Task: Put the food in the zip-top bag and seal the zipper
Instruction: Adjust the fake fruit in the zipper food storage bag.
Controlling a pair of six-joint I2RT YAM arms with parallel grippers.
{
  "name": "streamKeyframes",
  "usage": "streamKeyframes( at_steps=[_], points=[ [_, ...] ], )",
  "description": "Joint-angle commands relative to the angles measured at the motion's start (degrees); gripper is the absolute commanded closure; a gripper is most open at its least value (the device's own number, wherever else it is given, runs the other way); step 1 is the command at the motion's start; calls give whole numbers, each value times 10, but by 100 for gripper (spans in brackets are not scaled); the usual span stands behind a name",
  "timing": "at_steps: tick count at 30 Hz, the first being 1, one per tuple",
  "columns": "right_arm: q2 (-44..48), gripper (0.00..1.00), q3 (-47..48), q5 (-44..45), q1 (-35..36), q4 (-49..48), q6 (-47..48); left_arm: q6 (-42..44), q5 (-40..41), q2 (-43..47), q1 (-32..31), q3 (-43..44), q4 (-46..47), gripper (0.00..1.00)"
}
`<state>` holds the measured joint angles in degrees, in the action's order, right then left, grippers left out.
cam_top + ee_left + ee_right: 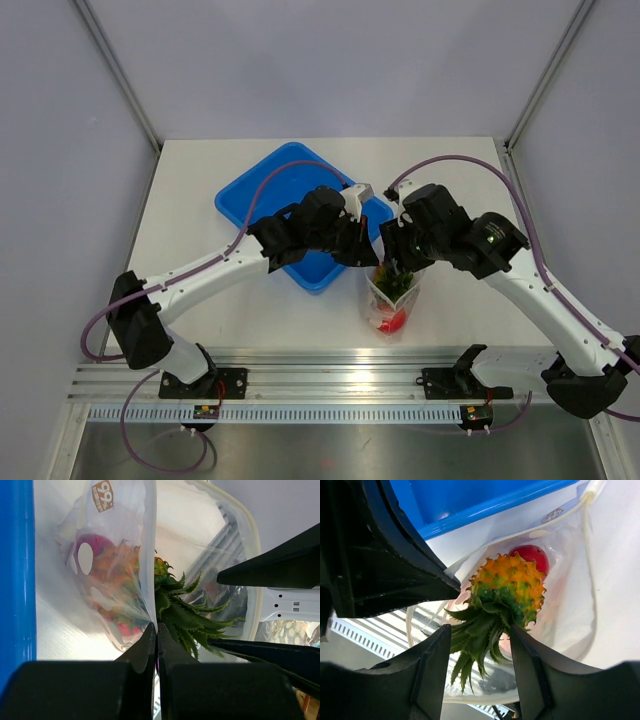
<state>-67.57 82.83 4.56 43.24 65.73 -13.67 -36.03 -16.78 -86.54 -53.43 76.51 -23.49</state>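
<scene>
The right gripper (480,632), jaws spread, straddles the crown of the pineapple (507,587), which lies lengthwise away from it, body-first inside the zip-top bag (570,610), while the left gripper (156,635) stands clamped on the bag's mouth wall.

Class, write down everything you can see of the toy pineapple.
The pineapple looks like a plastic toy: a knobbly orange body shading to green near a crown of spiky green leaves. It sits body-down inside the open clear bag, against a red fruit deeper in, with its crown poking up through the mouth. The right gripper has its fingers on either side of the crown; whether they pinch it is unclear.
</scene>
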Motion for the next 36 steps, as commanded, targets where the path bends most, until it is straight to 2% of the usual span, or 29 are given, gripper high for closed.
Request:
streamKeyframes(
  at_steps=[1, 5, 9, 12, 13, 14, 19, 26, 30, 32, 33, 35, 36],
  points=[
    [0, 43, -5, -22, 7, 4, 39, 18, -34, 3, 7, 43, 13, 100],
    [8, 51, -28, -38, 7, 7, 38, 16, -41, -5, 8, 51, 11, 100],
    [8, 71, -48, -62, 7, 2, 26, 11, -47, -7, 8, 53, 12, 100],
    [3, 88, -65, -72, 7, -3, 20, 7, -49, -6, 8, 57, 12, 100],
    [3, 96, -73, -72, 7, -5, 19, 7, -48, -6, 8, 57, 12, 100],
    [4, 100, -75, -72, 7, -7, 17, 7, -48, -6, 8, 57, 12, 100],
    [2, 100, -80, -101, 7, -14, 6, 3, -43, -6, 8, 56, 12, 100],
    [2, 100, -65, -83, 7, 10, -6, -9, -53, 4, 12, 51, 34, 100],
    [18, 98, -16, -26, 7, 16, -28, -11, -57, 1, 12, 44, 38, 100],
    [34, 86, 23, 17, 6, 14, -49, -11, -61, 1, 12, 40, 40, 100],
    [45, 67, 36, 30, 7, 13, -57, -10, -60, 2, 12, 39, 38, 100],
    [59, 57, 58, 59, 7, 9, -83, -7, -59, 4, 12, 39, 39, 100],
    [80, 48, 55, 82, 7, -2, -93, -6, -57, 6, 12, 37, 38, 100]
  ],
)
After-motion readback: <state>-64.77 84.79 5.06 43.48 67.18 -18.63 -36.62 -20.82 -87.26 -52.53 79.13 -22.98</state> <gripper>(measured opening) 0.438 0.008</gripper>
